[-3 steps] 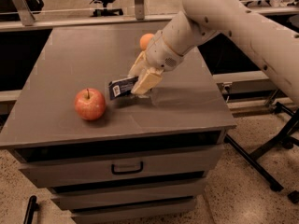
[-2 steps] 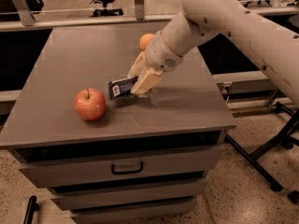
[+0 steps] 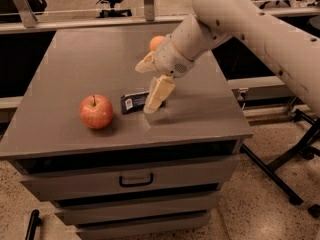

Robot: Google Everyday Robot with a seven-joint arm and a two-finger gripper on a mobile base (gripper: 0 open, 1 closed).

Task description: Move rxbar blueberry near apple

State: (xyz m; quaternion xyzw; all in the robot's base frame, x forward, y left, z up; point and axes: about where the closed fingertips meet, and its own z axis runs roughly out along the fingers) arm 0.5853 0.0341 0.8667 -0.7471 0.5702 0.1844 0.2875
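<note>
The rxbar blueberry [image 3: 133,102], a dark navy bar with a white label patch, lies flat on the grey cabinet top [image 3: 75,59]. The red-pink apple [image 3: 96,111] stands a short gap to its left. My gripper [image 3: 144,89] hangs just over the bar's right end and is open. One cream finger [image 3: 158,93] points down beside the bar. The other finger [image 3: 144,64] is spread up and to the left. The bar's right end is hidden behind the lower finger.
A small orange fruit [image 3: 156,42] sits behind my wrist at the back of the cabinet top. The cabinet has drawers [image 3: 130,180] below its front edge. A black stand's legs [image 3: 280,169] are on the floor to the right. Office chairs stand behind.
The gripper fingers have spread apart and let go of the bar. The bar now lies slightly lower and flat on the top. The apple has not moved.
</note>
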